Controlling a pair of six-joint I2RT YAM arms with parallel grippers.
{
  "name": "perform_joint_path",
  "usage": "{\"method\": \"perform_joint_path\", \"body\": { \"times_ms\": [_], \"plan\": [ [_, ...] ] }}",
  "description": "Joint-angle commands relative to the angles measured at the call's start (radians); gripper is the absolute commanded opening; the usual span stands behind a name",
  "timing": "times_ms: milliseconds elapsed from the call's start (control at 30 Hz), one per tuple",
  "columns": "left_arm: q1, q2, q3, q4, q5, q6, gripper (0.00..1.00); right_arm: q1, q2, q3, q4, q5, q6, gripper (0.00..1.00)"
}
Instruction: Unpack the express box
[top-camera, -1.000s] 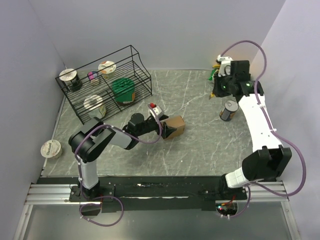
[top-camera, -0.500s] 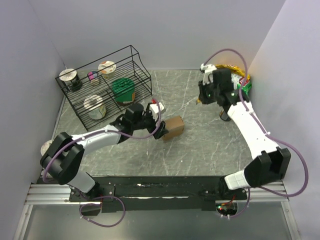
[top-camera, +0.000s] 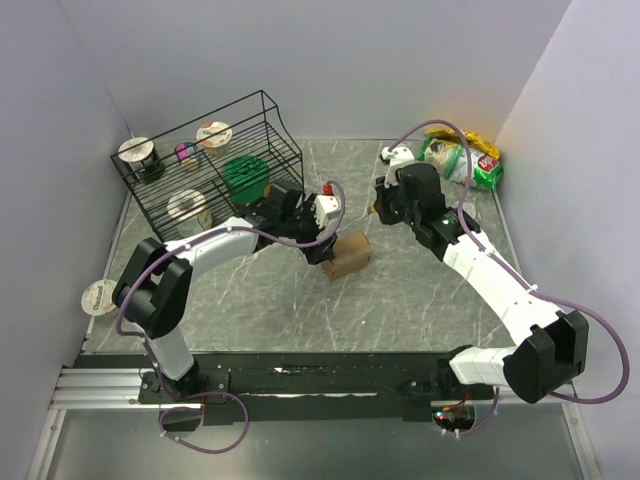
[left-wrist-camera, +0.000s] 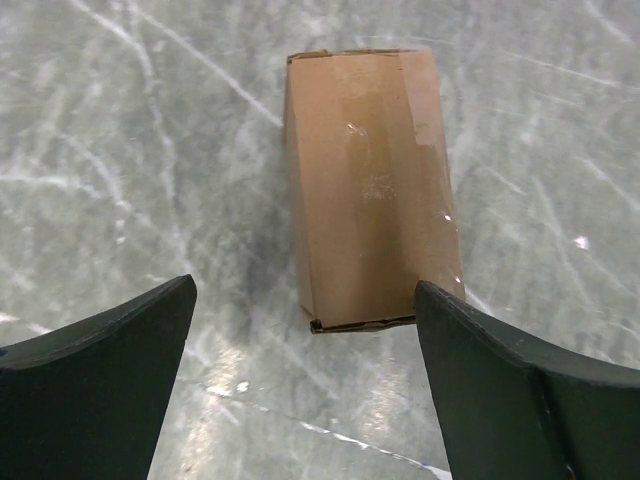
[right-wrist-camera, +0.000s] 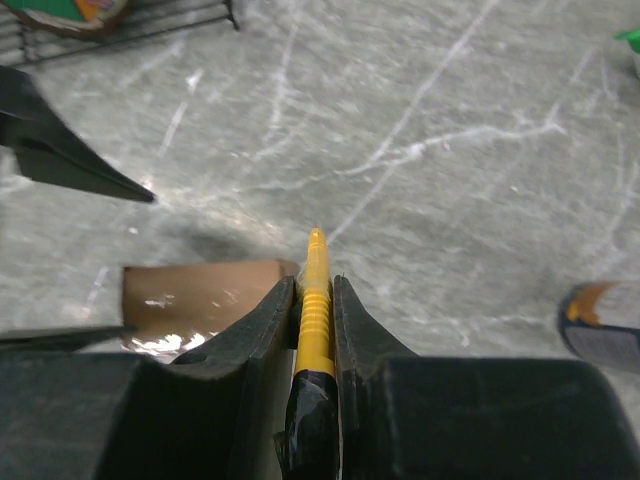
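My left arm reaches across the desk (top-camera: 400, 290) from the near left. My left hand (top-camera: 322, 243) sits just beside the box (top-camera: 350, 255), at its left side. The box lies near the middle of the desk. My right hand (top-camera: 383, 205) hangs just past the box's far right corner, with a bit of a yellow tool (top-camera: 376, 209) showing at its tip. Behind my left arm stands the rack (top-camera: 283, 140), with cups in it. A green bag (top-camera: 478, 160) lies in the far right corner. One cup (top-camera: 101, 297) sits alone at the left edge.
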Motion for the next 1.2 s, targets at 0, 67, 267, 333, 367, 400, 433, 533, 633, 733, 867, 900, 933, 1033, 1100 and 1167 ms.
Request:
{"method": "perform_joint_path", "body": {
  "times_ms": [0,67,267,333,367,400,433,533,633,733,867,900,933,1033,1100,1167],
  "plan": [
    [-0.006,0.038,0.054,-0.073,0.096,-0.01,0.96,0.019,-0.007,-0.004,0.085,-0.001,0.076,0.0],
    [-0.006,0.047,0.077,-0.091,0.093,-0.045,0.97,0.028,-0.008,-0.01,0.074,-0.004,0.079,0.0],
    [-0.006,0.007,0.107,-0.11,0.019,-0.127,0.96,0.034,-0.014,-0.018,0.036,-0.03,0.03,0.0],
    [-0.006,-0.006,0.12,-0.099,-0.001,-0.177,0.97,0.034,-0.013,-0.021,0.03,-0.028,0.024,0.0],
    [-0.006,-0.006,0.128,-0.101,-0.001,-0.189,0.96,0.036,-0.013,-0.022,0.027,-0.028,0.018,0.0],
    [-0.008,-0.003,0.136,-0.101,0.013,-0.197,0.96,0.036,-0.013,-0.022,0.021,-0.028,0.018,0.0],
    [-0.015,0.003,0.145,-0.101,-0.001,-0.206,0.96,0.037,-0.013,-0.021,0.018,-0.03,0.018,0.0],
    [-0.06,0.05,0.174,-0.139,-0.05,-0.199,0.96,0.034,-0.007,-0.016,0.007,-0.03,0.022,0.0],
    [-0.068,0.079,0.16,-0.113,-0.042,-0.219,0.97,0.034,0.003,-0.016,0.002,-0.03,0.025,0.0],
    [-0.075,0.095,0.154,-0.091,-0.044,-0.22,0.97,0.034,0.001,-0.036,0.012,-0.027,0.027,0.0],
    [-0.084,0.113,0.148,-0.082,-0.044,-0.231,0.96,0.036,0.001,-0.055,0.022,-0.028,0.036,0.0],
    [-0.086,0.115,0.143,-0.076,-0.056,-0.234,0.97,0.037,0.003,-0.058,0.024,-0.025,0.038,0.0],
    [-0.086,0.116,0.139,-0.067,-0.064,-0.246,0.96,0.037,0.001,-0.059,0.025,-0.024,0.039,0.0],
    [-0.086,0.116,0.122,-0.056,-0.09,-0.268,0.96,0.042,0.007,-0.07,0.048,-0.018,0.039,0.0],
    [-0.086,0.112,0.105,-0.042,-0.098,-0.275,0.97,0.042,0.015,-0.072,0.059,-0.018,0.042,0.0],
    [-0.086,0.113,0.097,-0.036,-0.098,-0.277,0.99,0.047,0.023,-0.072,0.07,-0.016,0.045,0.0]
  ]
}}
